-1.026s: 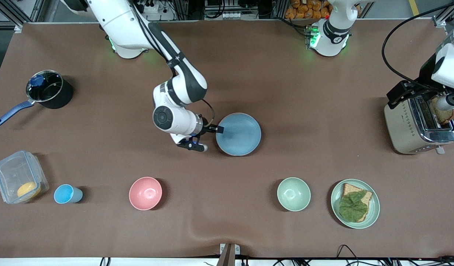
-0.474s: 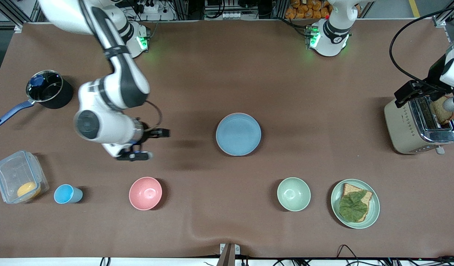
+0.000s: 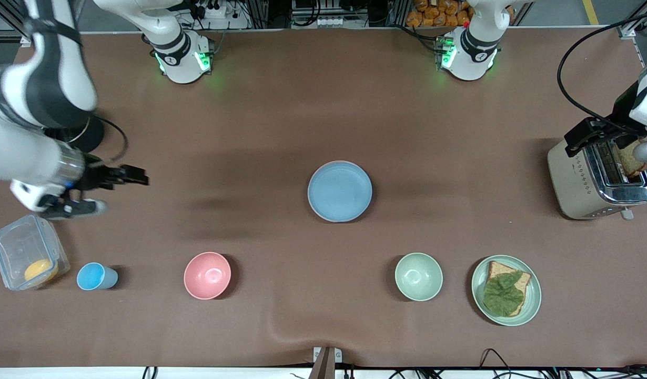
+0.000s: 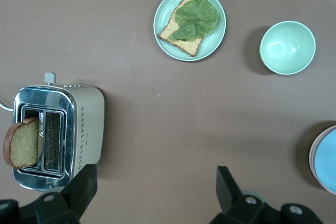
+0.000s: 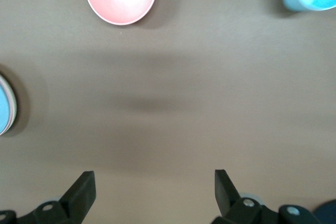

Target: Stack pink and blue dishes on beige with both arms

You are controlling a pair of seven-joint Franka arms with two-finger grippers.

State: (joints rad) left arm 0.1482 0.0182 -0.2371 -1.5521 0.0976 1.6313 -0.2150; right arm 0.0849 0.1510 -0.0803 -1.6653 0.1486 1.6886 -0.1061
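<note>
Front view: a pink bowl, a blue cup and a clear container line the table's camera-side edge toward the right arm's end, with a green bowl and a green plate of toast toward the left arm's end, where a toaster stands. The blue plate lies mid-table on top of a stack; a pink rim shows under it in the left wrist view. The right gripper hangs, fingers spread and empty, well apart from the stack. The left gripper hovers, fingers apart, near the toaster.
</note>
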